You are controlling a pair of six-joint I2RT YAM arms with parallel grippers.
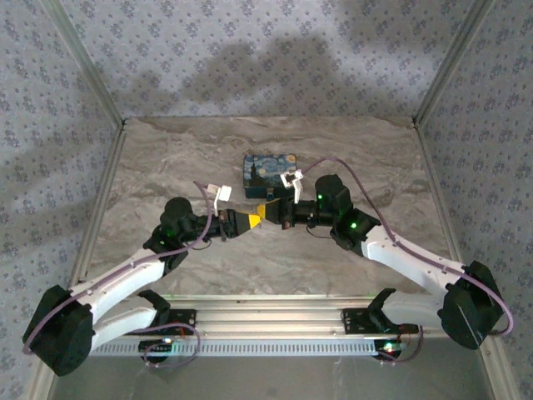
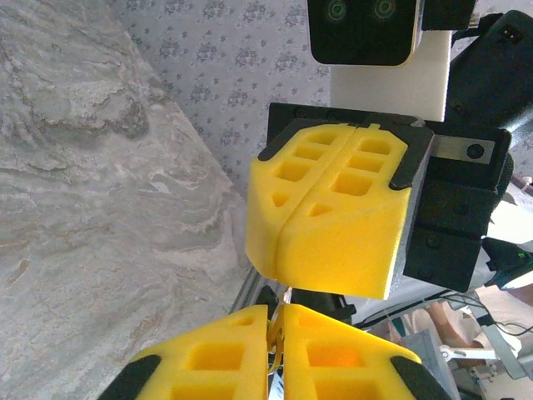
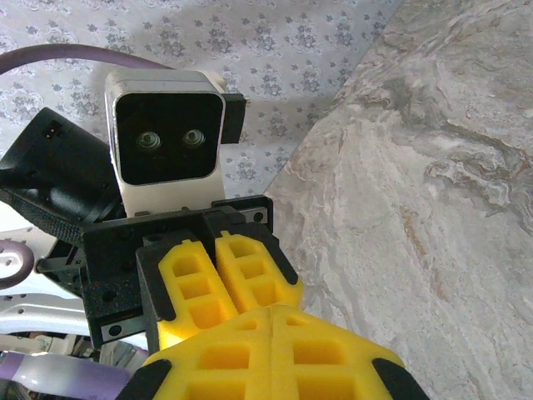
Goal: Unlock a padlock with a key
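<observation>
My two grippers meet tip to tip above the middle of the table. The left gripper has its yellow fingers pressed together on the key. The key is a thin coppery sliver in the seam, and its tip pokes out toward the right gripper. In the right wrist view the right gripper is shut, with nothing visible between its fingers, and the left gripper touches its tips. The padlock is hidden.
A blue-and-yellow swirl-painted box stands just behind the grippers. The marble-patterned table is ringed by patterned walls, with a metal rail along the near edge where the arm bases are bolted.
</observation>
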